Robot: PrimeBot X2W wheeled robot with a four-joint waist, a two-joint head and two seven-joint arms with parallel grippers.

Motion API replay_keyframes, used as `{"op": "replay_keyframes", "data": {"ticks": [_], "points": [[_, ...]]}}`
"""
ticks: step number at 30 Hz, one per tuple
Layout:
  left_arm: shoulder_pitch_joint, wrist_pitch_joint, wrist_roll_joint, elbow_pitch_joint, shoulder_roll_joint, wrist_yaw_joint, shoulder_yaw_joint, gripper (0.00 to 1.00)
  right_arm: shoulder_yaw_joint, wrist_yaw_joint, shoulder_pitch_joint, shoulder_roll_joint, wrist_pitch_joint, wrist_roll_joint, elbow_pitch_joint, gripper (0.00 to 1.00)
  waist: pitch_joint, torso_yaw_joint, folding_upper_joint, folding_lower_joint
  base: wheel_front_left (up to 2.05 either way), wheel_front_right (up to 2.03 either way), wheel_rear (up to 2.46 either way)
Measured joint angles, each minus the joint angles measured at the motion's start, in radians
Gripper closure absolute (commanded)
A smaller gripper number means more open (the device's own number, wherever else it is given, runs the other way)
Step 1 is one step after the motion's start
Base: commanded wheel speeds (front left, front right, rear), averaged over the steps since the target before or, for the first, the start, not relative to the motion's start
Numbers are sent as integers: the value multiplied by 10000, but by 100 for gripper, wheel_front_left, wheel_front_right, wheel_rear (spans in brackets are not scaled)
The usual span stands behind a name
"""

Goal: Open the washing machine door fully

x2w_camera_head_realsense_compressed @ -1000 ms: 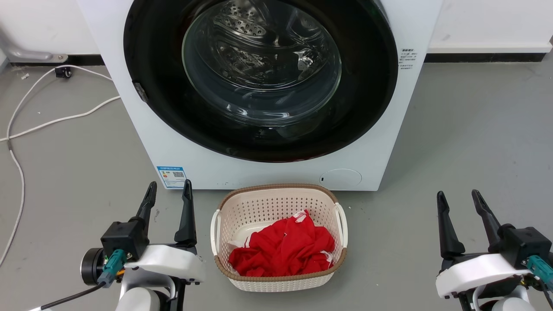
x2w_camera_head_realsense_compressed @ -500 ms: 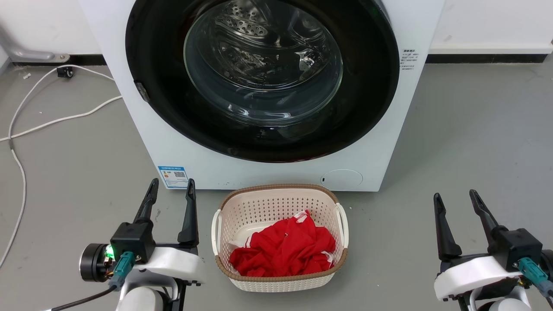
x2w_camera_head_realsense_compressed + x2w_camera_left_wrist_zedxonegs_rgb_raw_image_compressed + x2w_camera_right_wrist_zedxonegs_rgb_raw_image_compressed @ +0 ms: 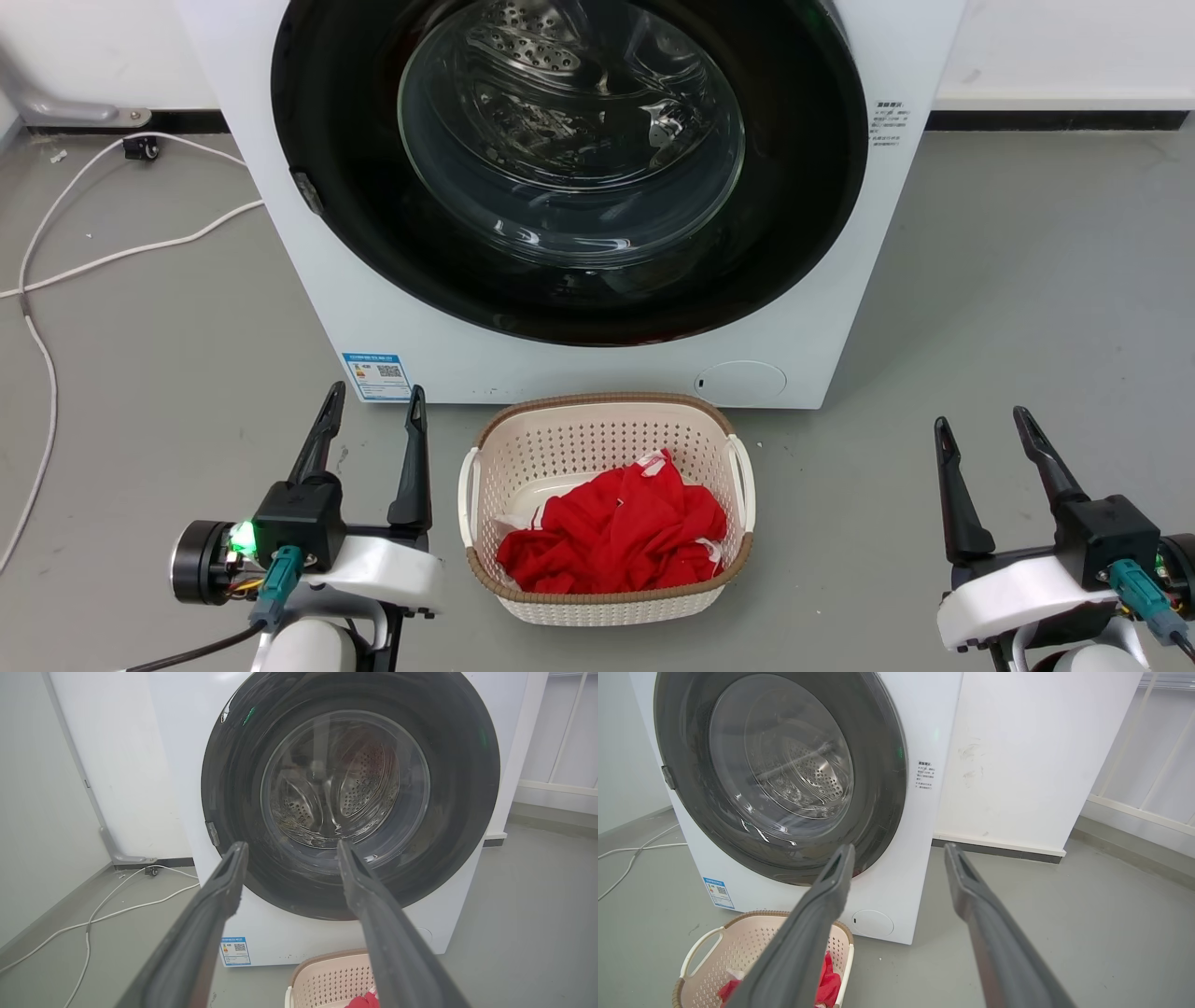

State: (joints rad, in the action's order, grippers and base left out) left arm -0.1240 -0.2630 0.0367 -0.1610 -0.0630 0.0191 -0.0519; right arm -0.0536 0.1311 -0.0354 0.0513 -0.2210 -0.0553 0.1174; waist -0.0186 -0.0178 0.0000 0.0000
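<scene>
1 washing machine [image 3: 392, 308], white, front-loading, at the top centre of the head view. 1 washing machine door [image 3: 803, 187], a glossy black disc lying flush against the machine front, closed. 1 clear glass window [image 3: 569, 140] at its centre, with the perforated steel drum visible through it. 1 small grey latch tab [image 3: 306, 193] on the door's left edge. 1 blue label sticker [image 3: 376, 375] low on the machine's left, 1 round cap [image 3: 740, 383] low on its right. 1 cream basket [image 3: 607, 425] on the grey floor just in front of the machine, holding 1 heap of red cloth [image 3: 616, 541]. White cable [image 3: 140, 247] lies on the floor to the left of the machine.

2 grippers. Left gripper [image 3: 373, 392] sits at lower left beside the basket, fingers spread well apart with nothing between them and touching nothing. Right gripper [image 3: 980, 417] sits at lower right, well apart from the basket, fingers equally wide, empty, touching nothing.

The door is ahead of and above both grippers, with no contact. In the left wrist view the door sits straight ahead past the fingertips, which frame its lower part. In the right wrist view the door is up and to the left of the fingers; bare floor and white wall lie ahead.
</scene>
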Motion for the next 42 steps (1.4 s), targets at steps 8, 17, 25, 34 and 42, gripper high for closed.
{"op": "replay_keyframes", "data": {"ticks": [8, 17, 25, 34, 42], "points": [[-26, 0, 0, 12, 15, 38, 56, 0, -8, 0, 0, 0, 0, 31, 13, 0, -43, 11, 0, 0, 0, 0, 0], [-33, 0, 0, 13, 31, 56, 96, 0, -46, 0, -5, 0, 4, 267, 123, 100, -76, 16, 0, 0, 0, 0, 0], [-34, 0, 0, 25, 50, 69, 125, 0, -130, 0, -24, 0, -127, 1549, 332, 100, -79, 23, 0, 0, 0, 0, 0], [-34, 0, 13, 17, 67, 73, 138, 0, 59, -2, -449, -2, -267, 9214, 907, 100, -56, 44, 0, 1, 0, 0, 0], [-35, 0, 36, -4, 82, 71, 176, 0, -203, -4, -1127, -10, 48, 16623, 382, 100, -85, 111, 0, 1, 0, 0, 0]]}}
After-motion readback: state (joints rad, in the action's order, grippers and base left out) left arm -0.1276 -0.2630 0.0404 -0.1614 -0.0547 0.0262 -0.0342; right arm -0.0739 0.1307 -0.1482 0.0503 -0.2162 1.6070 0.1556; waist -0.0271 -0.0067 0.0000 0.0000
